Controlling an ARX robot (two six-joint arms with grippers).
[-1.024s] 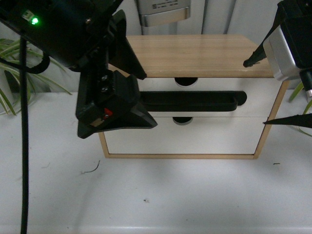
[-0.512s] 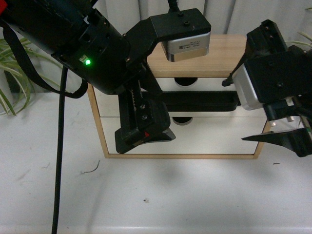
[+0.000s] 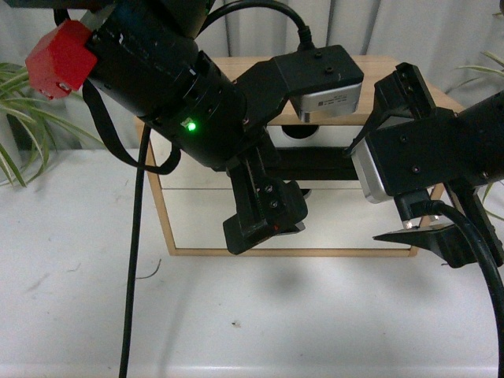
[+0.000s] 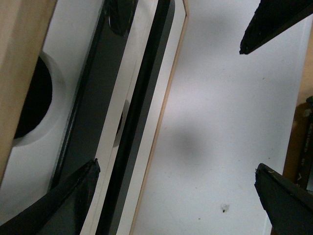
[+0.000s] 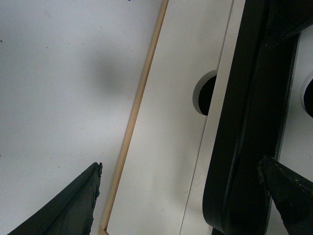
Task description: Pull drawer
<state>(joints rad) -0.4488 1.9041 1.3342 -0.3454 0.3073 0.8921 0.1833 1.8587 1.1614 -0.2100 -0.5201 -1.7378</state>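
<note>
White desk [image 3: 315,315] fills view. Wood-framed cabinet [image 3: 164,220] at 12 o'clock in front view. Drawer [image 3: 189,161] in upper slot, looks pushed in, level with lower front [image 3: 339,222]. Black handle [image 3: 315,164] runs across it. Left tool [image 4: 176,166] at handle's 7 o'clock, spread wide, pinching nothing. Right tool [image 5: 180,164] at handle's 3 o'clock, spread too, one finger [image 5: 288,191] over handle.

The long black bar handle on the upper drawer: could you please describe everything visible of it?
The long black bar handle, seemingly matte plastic, runs level across the white drawer front, under its semicircular notch. The arms hide both ends in the front view, but the right wrist view shows one rounded end. The left gripper and right gripper are open, one finger of each overlapping the bar; contact cannot be told.
</note>
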